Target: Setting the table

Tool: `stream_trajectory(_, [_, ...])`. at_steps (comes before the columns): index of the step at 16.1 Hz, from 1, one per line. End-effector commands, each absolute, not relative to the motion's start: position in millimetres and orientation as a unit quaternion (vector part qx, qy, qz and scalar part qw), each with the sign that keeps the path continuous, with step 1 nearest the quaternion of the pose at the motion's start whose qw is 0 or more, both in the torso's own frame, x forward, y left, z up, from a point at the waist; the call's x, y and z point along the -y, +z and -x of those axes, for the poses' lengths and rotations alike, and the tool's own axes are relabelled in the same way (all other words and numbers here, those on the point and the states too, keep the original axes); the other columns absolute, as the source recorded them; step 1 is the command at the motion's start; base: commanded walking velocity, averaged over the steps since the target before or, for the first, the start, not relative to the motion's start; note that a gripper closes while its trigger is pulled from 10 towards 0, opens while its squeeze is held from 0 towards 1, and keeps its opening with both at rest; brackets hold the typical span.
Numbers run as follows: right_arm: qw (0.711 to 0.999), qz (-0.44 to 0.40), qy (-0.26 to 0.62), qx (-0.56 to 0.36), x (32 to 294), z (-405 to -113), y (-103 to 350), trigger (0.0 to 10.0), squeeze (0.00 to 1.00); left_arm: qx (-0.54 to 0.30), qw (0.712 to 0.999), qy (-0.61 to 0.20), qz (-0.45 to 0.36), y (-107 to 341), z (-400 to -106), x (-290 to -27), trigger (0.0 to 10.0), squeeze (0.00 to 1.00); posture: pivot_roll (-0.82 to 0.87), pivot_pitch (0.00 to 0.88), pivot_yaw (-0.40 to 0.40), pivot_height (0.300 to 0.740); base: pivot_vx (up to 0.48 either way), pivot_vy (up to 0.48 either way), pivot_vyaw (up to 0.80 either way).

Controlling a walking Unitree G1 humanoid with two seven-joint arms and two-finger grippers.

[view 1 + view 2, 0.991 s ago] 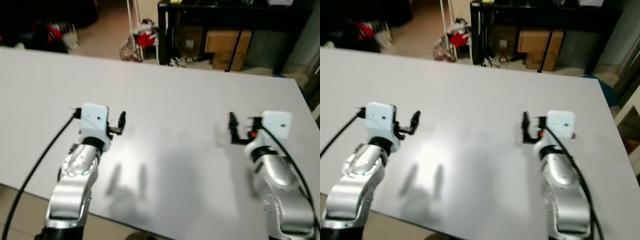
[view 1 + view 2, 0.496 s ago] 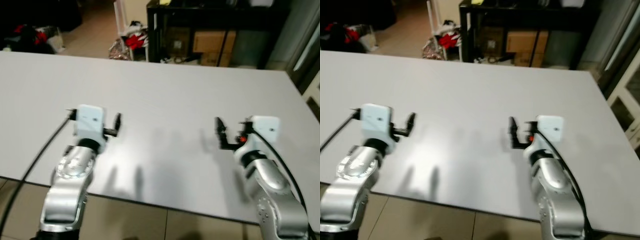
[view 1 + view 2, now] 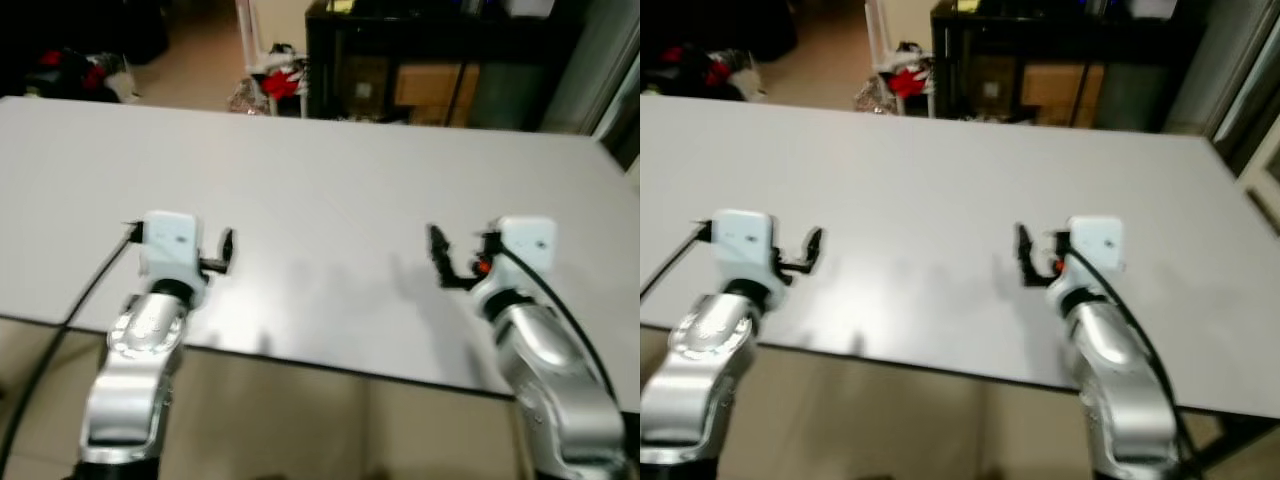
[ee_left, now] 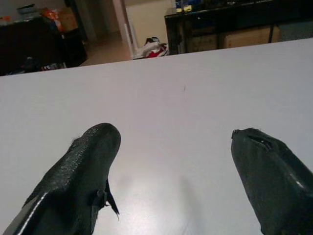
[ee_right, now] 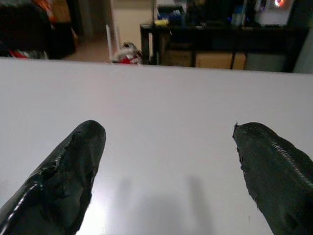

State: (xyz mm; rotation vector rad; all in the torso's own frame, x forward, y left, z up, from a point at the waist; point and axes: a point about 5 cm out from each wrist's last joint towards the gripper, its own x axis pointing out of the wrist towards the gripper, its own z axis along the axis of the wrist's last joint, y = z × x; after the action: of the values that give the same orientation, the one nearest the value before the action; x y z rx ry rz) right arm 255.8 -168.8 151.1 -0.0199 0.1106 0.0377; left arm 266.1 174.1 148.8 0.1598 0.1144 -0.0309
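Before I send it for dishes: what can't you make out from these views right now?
- Left gripper and right gripper: fingers cut off by the wrist views' lower edge.
- Clutter by the white pole beyond the table: too blurred and small in the eye views to identify.
- Black shelf unit: top cropped, contents too dark.

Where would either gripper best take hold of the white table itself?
Probably the table by its near edge, from the robot's own side: the top is flat and broad; only the rim fits between fingers. The left gripper and right gripper hover open above it.
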Motion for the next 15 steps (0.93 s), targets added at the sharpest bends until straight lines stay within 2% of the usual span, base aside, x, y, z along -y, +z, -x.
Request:
stream_trajectory(1, [0.998,0.009,0.026,-0.058,165,-256,151,10.0,0.0,-0.057,0.995,-0.002,-0.084,151,-267,-180,10.0,0.0,0.08,0.0,0.033,0.74,0.0,0.349,0.0])
stream_trajectory(5, [0.998,-0.009,0.033,-0.059,162,-259,154,10.0,0.0,-0.055,0.995,-0.001,-0.081,153,-263,-180,10.0,0.0,0.1,0.0,0.027,0.74,0.0,0.349,0.0])
stream_trajectory(7, [0.997,0.01,0.045,-0.06,159,-259,152,10.0,0.0,-0.054,0.995,0.002,-0.084,154,-263,-180,10.0,0.0,0.1,0.0,0.023,0.74,0.0,0.349,0.0])
stream_trajectory(15, [0.997,-0.006,0.054,-0.06,152,-261,151,10.0,0.0,-0.05,0.994,0.002,-0.098,162,-262,-182,10.0,0.0,0.13,0.0,0.039,0.74,0.0,0.351,0.76])
